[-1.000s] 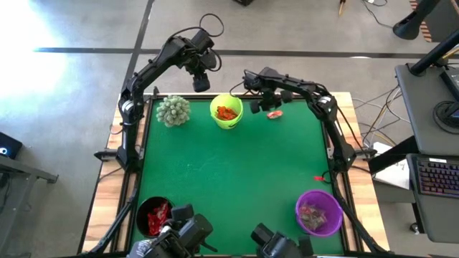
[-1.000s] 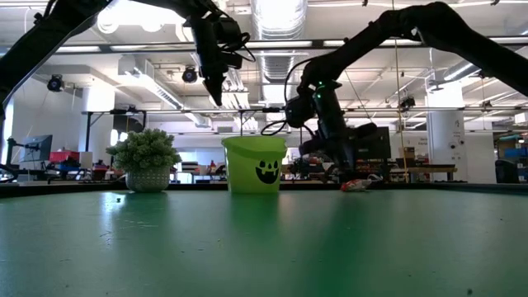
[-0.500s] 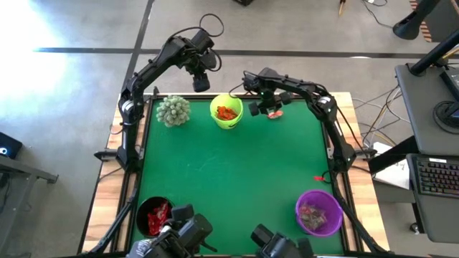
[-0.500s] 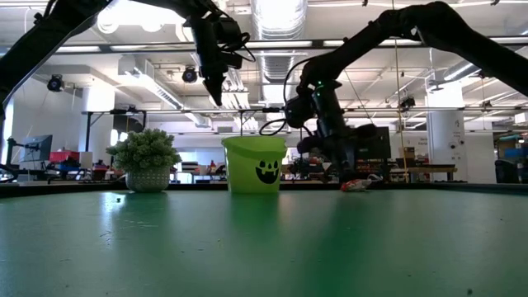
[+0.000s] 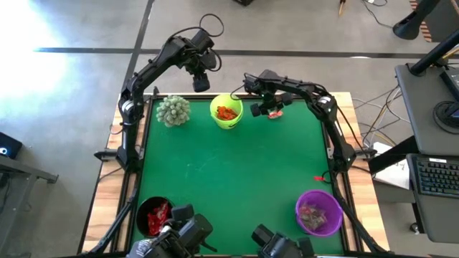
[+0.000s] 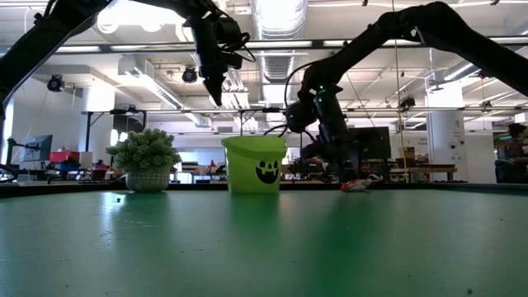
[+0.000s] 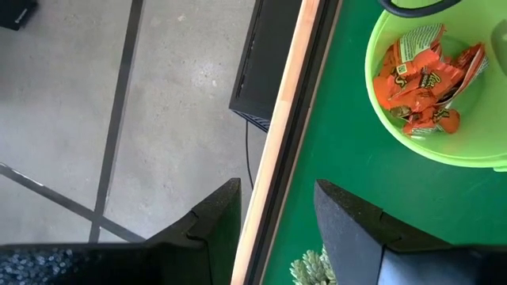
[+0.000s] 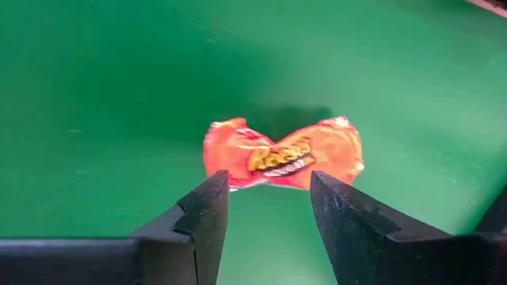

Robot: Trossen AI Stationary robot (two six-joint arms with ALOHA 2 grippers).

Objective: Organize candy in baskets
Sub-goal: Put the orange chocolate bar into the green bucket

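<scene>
At far edge, right gripper (image 8: 261, 207) jaws apart over orange candy (image 8: 283, 154) on the mat, wrapper legible only in wrist view; left gripper (image 7: 273, 218) open, empty.

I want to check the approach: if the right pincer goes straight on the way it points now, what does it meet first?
Most likely the orange candy lying on the green table. The open right pincer points down at it, fingers either side; the remaining gap is unclear.

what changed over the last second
The right claw opened and edged down, now poised over the orange candy lying on the table. Left claw, baskets and plant stayed put.
</scene>
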